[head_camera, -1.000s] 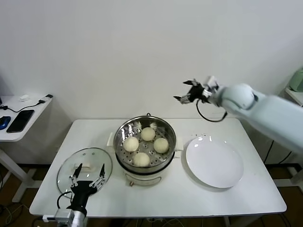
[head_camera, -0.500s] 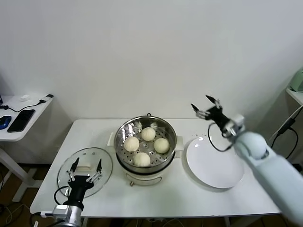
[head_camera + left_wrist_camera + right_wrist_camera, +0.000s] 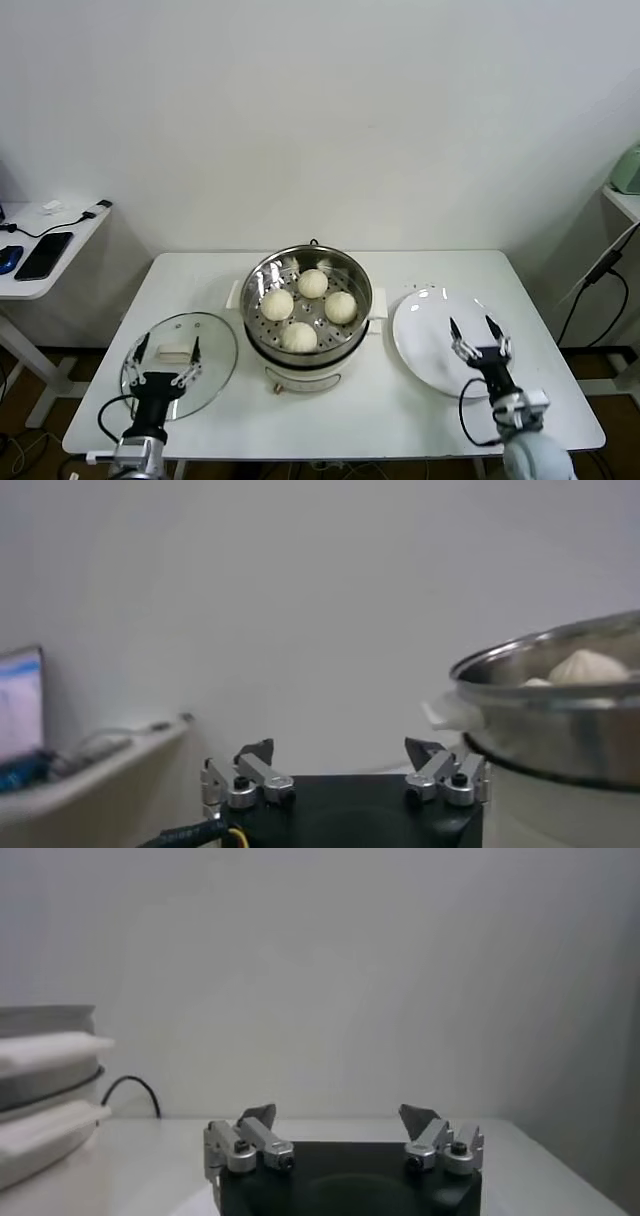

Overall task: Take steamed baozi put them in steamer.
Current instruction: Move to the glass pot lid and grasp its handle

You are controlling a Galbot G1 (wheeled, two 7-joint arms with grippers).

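Note:
Several cream-white baozi [image 3: 313,283] sit on the perforated tray inside the steel steamer [image 3: 258,272] at the table's centre. The steamer's rim also shows in the left wrist view [image 3: 545,665], with a baozi top [image 3: 590,666] above it. My left gripper [image 3: 164,350] is open and empty, at the front left over the glass lid. My right gripper [image 3: 476,331] is open and empty, low at the front right over the near edge of the white plate. Its open jaws show in the right wrist view [image 3: 338,1117], as do the left gripper's in the left wrist view [image 3: 340,750].
A round glass lid [image 3: 215,338] with a cream handle lies on the table left of the steamer. A flat white plate [image 3: 430,330] lies to its right. A side table [image 3: 60,240] with a phone stands at far left. A wall is behind.
My right arm has dropped from high behind the plate to the front right edge of the table. My left gripper has shifted slightly to the left.

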